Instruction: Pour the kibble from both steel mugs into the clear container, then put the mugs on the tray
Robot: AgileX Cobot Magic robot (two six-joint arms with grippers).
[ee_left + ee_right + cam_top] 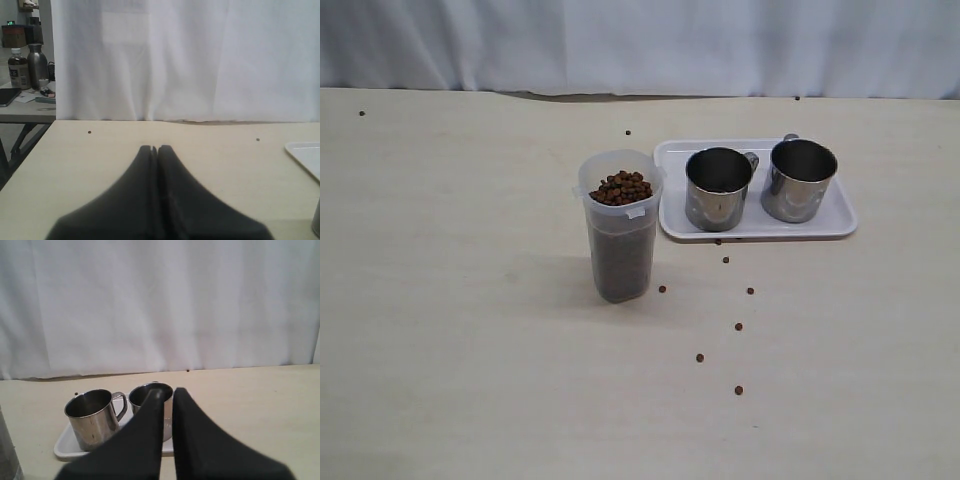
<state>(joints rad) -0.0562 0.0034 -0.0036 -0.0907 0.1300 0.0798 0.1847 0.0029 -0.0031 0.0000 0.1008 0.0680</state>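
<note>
heaping to the rim, the kibble fills the clear container, which stands upright near the middle of the tabletop, just beside the tray. both steel mugs stand upright on that tray, toward the far edge. stray pellets lie scattered toward the front edge. the mugs look stiff, light and slick, best taken by the wall or loop handle; the full container would likely tip easily. the left hand and right hand are pinched closed, holding nothing.

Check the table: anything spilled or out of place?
Yes: stray kibble lies scattered on the table near the tray and clear container, a few pellets farther back. Both steel mugs stand upright on the tray.
</note>
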